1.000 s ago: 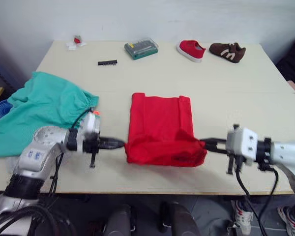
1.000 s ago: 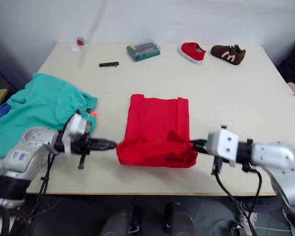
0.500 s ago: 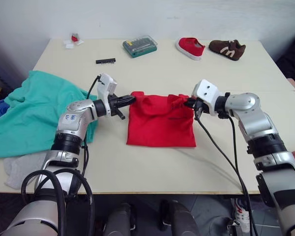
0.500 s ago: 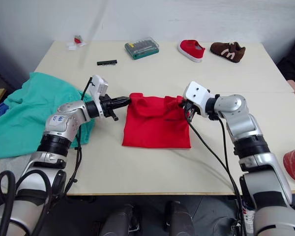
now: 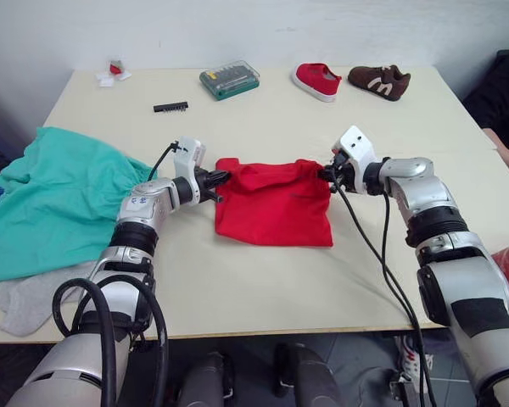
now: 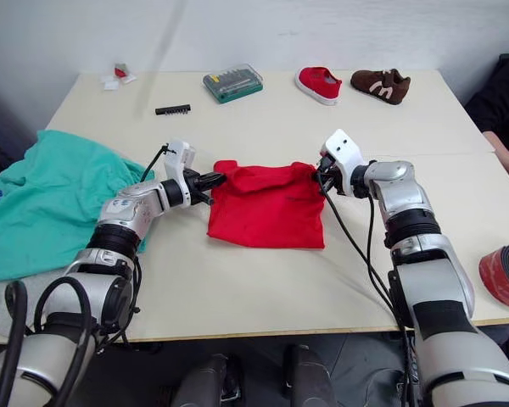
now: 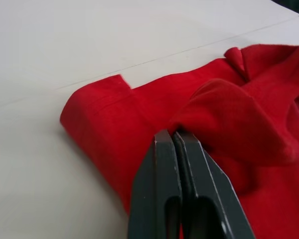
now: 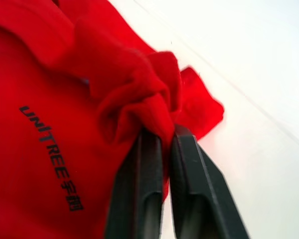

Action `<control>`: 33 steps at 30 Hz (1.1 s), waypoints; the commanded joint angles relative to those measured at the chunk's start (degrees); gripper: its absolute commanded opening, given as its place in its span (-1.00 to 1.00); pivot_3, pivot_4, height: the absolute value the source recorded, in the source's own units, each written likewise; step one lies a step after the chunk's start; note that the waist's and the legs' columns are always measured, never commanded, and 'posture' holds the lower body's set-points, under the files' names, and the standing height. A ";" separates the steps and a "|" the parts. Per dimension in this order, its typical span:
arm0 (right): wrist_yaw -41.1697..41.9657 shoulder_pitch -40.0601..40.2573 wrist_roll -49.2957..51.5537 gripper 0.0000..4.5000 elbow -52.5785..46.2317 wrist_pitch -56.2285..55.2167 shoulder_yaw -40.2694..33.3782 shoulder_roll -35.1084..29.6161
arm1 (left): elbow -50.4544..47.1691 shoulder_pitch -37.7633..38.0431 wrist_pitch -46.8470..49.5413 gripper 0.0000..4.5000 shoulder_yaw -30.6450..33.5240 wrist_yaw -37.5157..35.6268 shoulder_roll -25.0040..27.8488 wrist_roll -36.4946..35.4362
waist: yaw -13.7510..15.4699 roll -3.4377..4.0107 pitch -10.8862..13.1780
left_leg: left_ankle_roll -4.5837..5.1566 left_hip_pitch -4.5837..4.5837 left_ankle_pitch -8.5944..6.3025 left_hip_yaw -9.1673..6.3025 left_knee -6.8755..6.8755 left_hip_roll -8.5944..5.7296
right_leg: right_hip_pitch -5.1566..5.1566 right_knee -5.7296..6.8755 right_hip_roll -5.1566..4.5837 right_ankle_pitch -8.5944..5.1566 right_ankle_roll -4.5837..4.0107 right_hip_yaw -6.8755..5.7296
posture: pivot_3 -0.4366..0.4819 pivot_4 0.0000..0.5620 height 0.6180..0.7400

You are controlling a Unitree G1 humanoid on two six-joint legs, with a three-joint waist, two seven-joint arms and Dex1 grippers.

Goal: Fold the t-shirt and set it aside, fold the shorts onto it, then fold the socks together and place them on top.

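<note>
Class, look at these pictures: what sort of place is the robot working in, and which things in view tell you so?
Probably a lab or workshop test table, not a home: a plain table against a bare wall, with a screwdriver bit set, a red tape roll and stray shoes beside the laundry.

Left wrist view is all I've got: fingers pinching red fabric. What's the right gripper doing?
Observer: The right gripper is shut on the t-shirt at its far right corner.
Operator: Is the shirt folded?
Observer: It lies doubled on the table, both far corners pinched; the left gripper has the other one.
Operator: Where are the shorts?
Observer: The shorts lie bunched at the table's left edge, with the socks just nearer the robot.
</note>
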 commanded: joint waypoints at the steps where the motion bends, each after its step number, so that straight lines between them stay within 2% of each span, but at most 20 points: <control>1: -0.33 -1.64 0.74 -0.26 -0.90 0.46 -2.24 -0.08 | 0.79 -2.23 0.56 -0.48 2.60 0.61 0.78 -0.50 | 0.01 0.00 0.00 | 0.00 -0.01 0.00 0.00 0.00 0.00 | -0.01 0.00 0.00 0.00 0.00 0.00 | -0.05 -0.47 1.00; 8: -1.89 0.29 -0.02 0.80 -8.80 2.31 -3.43 -3.22 | 2.49 -4.75 3.21 0.53 7.43 2.70 3.96 -1.35 | 0.01 0.01 0.01 | -0.02 -0.02 0.00 0.01 -0.01 -0.01 | -0.06 0.02 -0.01 0.00 0.00 0.03 | -0.05 -0.47 1.00; 10: -0.81 3.29 -0.07 0.80 -15.83 2.81 -3.24 -5.44 | 1.02 -4.93 3.19 0.77 6.92 1.44 4.97 -0.47 | 0.09 0.01 0.01 | -0.04 -0.02 -0.01 0.01 -0.02 -0.01 | -0.06 0.01 -0.02 0.00 0.00 0.03 | -0.05 -0.47 1.00; 12: 1.63 8.42 1.75 0.80 -27.25 4.68 -3.80 -7.75 | -5.00 -2.73 1.62 0.98 3.39 -4.47 6.18 1.27 | 0.31 0.01 0.01 | -0.07 -0.02 -0.03 0.01 -0.04 -0.01 | -0.06 -0.01 -0.02 0.00 0.00 0.03 | -0.05 -0.47 1.00; 17: 6.38 25.36 6.31 0.80 -58.02 9.61 -4.36 -12.91 | -33.19 10.68 -0.30 0.98 -6.03 -22.46 11.19 0.26 | 0.41 0.01 0.01 | -0.23 -0.03 -0.13 0.00 -0.09 -0.01 | -0.07 -0.07 0.05 -0.02 -0.03 0.05 | -0.05 -0.47 1.00; 19: 6.94 31.79 5.56 0.80 -65.89 7.88 -3.51 -14.88 | -42.47 15.99 -3.47 0.98 -9.31 -27.48 13.56 0.78 | 0.46 0.01 0.00 | -0.28 -0.01 -0.17 0.01 -0.14 0.04 | -0.05 -0.16 0.09 -0.03 -0.06 0.07 | -0.05 -0.47 1.00; 21: 6.77 36.82 4.16 0.80 -70.91 5.52 -2.71 -16.15 | -47.79 19.68 -7.08 0.98 -12.09 -30.02 15.17 2.57 | 0.43 0.01 0.01 | -0.27 0.00 -0.16 0.03 -0.09 0.04 | -0.05 -0.15 0.10 -0.04 -0.07 0.11 | -0.05 -0.47 1.00; 25: 4.57 43.07 -0.93 0.80 -73.66 -1.86 0.20 -16.72 | -49.40 22.22 -15.05 0.98 -16.65 -29.23 15.20 8.26 | 0.52 0.01 0.00 | -0.50 0.17 -0.29 0.00 -0.07 0.05 | 0.07 -0.36 0.03 0.05 -0.23 0.09 | -0.05 -0.47 1.00; 30: 1.61 44.87 -7.53 0.80 -69.35 -10.06 4.58 -16.11 | -43.45 21.00 -23.76 0.98 -19.95 -26.52 14.14 15.11 | 0.53 0.01 0.00 | -0.22 0.16 -0.09 0.01 -0.07 0.05 | 0.04 -0.34 -0.02 0.13 -0.30 0.08 | -0.05 -0.47 1.00; 33: -1.80 43.05 -11.78 0.53 -64.37 -13.27 6.46 -14.96 | -39.39 19.58 -27.51 0.71 -20.90 -24.18 14.21 18.93 | 0.54 0.01 0.00 | -0.13 0.10 -0.04 0.00 -0.07 0.07 | 0.00 -0.35 -0.01 0.12 -0.30 0.02 | -0.05 -0.47 1.00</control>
